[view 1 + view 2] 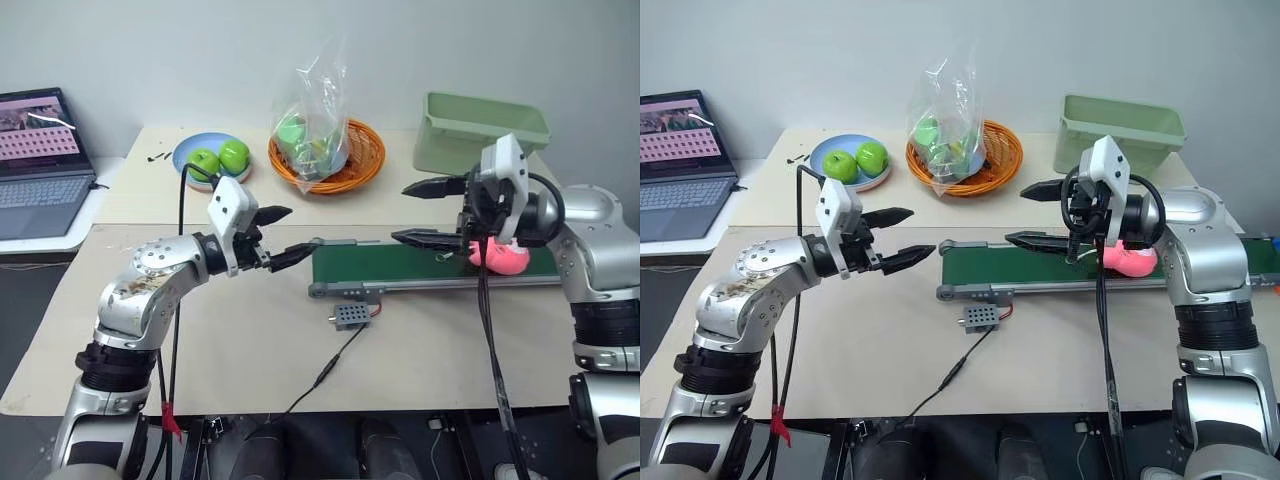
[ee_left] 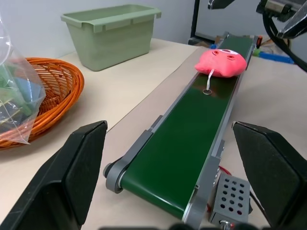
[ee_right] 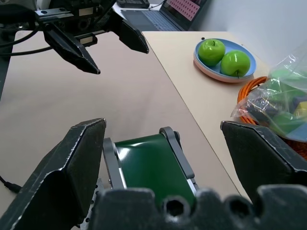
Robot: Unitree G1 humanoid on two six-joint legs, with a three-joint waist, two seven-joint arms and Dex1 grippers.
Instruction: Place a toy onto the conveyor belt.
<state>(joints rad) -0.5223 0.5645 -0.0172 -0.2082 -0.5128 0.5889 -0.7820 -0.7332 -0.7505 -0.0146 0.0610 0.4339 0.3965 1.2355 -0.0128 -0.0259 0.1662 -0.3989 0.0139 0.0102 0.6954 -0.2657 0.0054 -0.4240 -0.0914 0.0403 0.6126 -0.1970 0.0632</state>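
Toy — pink plush, lying on conveyor belt toward counter's right edge. Left tool and right tool — both released (empty), raised above counter.

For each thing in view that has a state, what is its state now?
toy: lying on the conveyor belt, held by no gripper
left gripper: open, empty
right gripper: open, empty
laptop: lid up, screen lit
plastic bag: resting in the orange basket

Beige table against pale wall
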